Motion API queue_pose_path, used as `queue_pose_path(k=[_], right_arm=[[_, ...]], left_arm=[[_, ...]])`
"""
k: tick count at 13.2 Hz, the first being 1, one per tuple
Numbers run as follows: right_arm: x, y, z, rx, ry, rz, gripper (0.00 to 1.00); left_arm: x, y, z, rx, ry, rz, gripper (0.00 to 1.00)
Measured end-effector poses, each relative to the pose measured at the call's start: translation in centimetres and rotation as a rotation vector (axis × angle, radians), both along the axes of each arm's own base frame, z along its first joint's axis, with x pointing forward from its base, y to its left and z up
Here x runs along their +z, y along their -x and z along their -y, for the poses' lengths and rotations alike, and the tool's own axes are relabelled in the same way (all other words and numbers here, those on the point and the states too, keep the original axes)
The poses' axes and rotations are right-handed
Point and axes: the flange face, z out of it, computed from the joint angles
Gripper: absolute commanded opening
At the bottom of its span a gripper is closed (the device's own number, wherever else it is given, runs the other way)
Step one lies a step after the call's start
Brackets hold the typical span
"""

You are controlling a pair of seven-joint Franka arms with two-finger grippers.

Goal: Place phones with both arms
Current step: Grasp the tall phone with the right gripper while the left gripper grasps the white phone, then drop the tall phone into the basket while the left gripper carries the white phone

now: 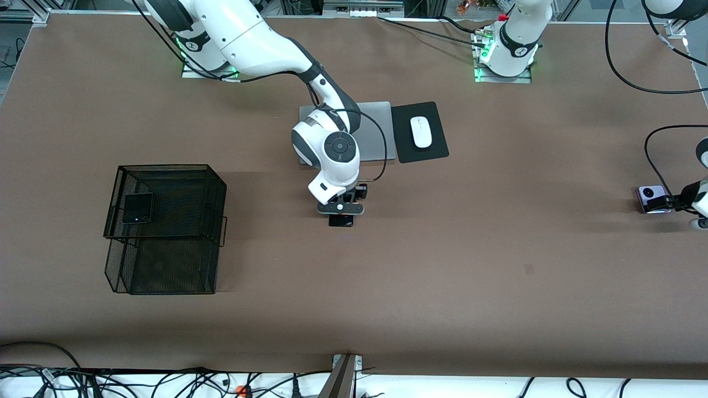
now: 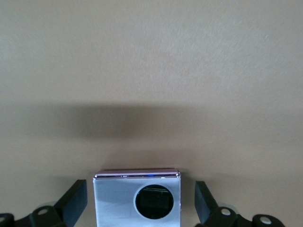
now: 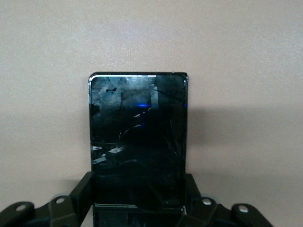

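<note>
A long slim black phone (image 3: pixel 137 137) lies flat on the brown table near its middle. My right gripper (image 3: pixel 137 189) is shut on it, one finger (image 3: pixel 81 191) pressed to each long side. In the front view that gripper (image 1: pixel 341 214) covers most of this phone (image 1: pixel 341 220). A lavender-white phone (image 2: pixel 118 203) with a black circle lies between the spread fingers (image 2: pixel 75 201) of my left gripper (image 2: pixel 140 195), which is open, with gaps on both sides. That phone (image 1: pixel 652 199) sits at the left arm's end of the table, beside the left gripper (image 1: pixel 677 203). A small black flip phone (image 1: pixel 137 208) rests in the black mesh basket (image 1: pixel 166 167).
A grey laptop (image 1: pixel 376 127) lies under the right arm's forearm, farther from the front camera than the slim phone. Beside it a white mouse (image 1: pixel 421 131) sits on a black pad (image 1: pixel 434 152). Cables (image 1: pixel 652 149) trail near the left arm's end.
</note>
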Motion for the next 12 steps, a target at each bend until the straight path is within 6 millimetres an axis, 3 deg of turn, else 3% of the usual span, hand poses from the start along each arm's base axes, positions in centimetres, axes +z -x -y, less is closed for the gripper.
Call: queue_pose_path(k=[4, 6, 9, 10, 12], right_arm=[[1.1, -0.8, 0.3, -0.001, -0.003, 0.007, 0.0], [3.7, -1.6, 0.3, -0.011, 0.015, -0.004, 0.0], [10.8, -3.0, -0.3, -0.028, 0.04, -0.023, 0.0], [12.9, -3.2, -0.3, -0.035, 0.046, -0.034, 0.0], [17.4, -3.9, 0.3, -0.054, 0.05, -0.043, 0.0]], left_arm=[[-1.1, 1.0, -0.1, 0.008, 0.012, -0.018, 1.0], [-1.2, 1.4, -0.4, 0.016, 0.015, -0.021, 1.0], [-1.3, 1.7, -0.9, 0.022, 0.015, -0.021, 0.53], [-1.1, 1.7, -0.9, 0.021, 0.014, -0.019, 0.45], [-1.2, 1.7, -0.8, 0.019, 0.015, -0.019, 0.41]])
